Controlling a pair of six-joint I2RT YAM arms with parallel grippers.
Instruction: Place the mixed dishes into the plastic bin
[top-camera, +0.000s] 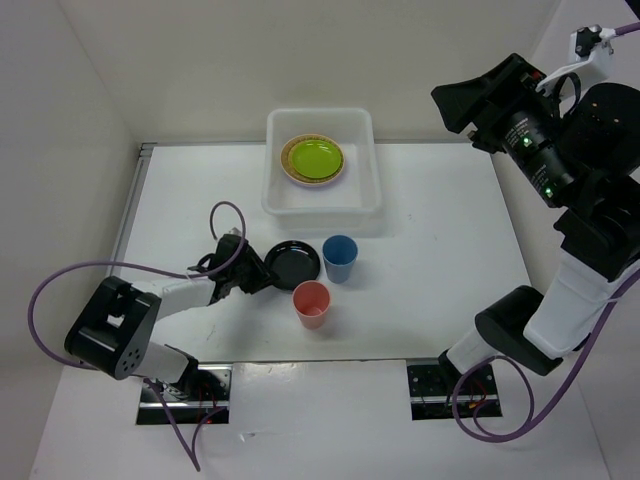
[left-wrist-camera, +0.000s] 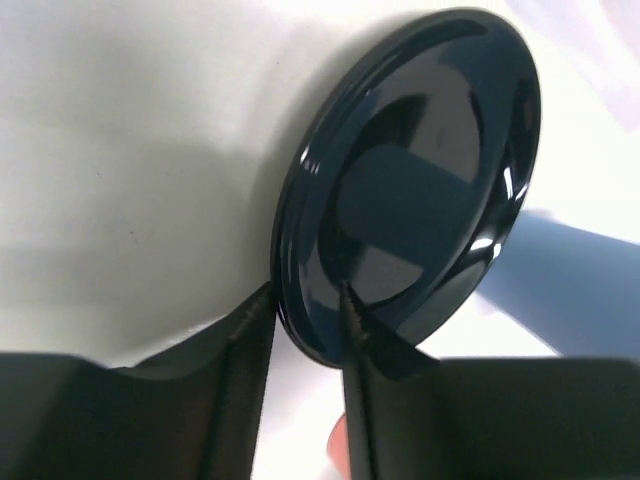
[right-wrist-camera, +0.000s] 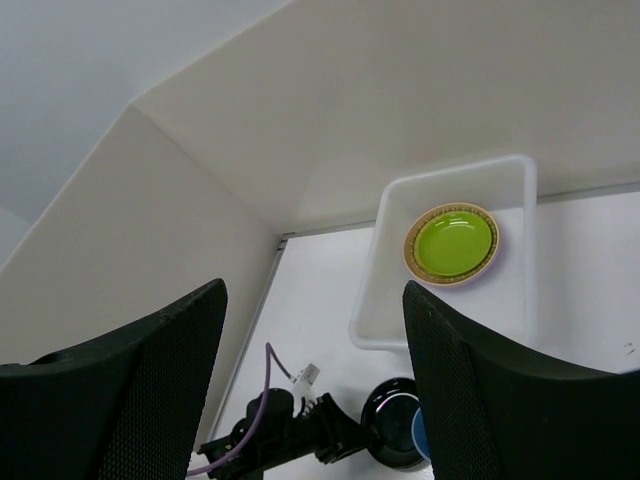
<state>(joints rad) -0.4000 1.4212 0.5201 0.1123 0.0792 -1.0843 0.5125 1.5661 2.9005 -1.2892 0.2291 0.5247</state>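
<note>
Left tool (left-wrist-camera: 305, 300) is being used to pinch the black plate (left-wrist-camera: 420, 180) by its rim, still closing on it, on the counter (top-camera: 450, 260) short of the bin (top-camera: 320, 114). Right tool (right-wrist-camera: 312, 300) is being held open, empty. So thin a pinch risks the plate being dropped onto the cups (top-camera: 340, 257).

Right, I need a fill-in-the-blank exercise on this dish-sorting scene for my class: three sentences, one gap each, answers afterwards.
1. In the white translucent plastic bin, the lime green round plate lies ____ the woven tan plate.
2. The glossy black round plate has its rim between the jaws of the left gripper, while the right gripper holds ____.
3. The blue plastic cup and the pink plastic cup both stand ____ outside the bin.
Missing words: on top of; nothing; upright.
</note>
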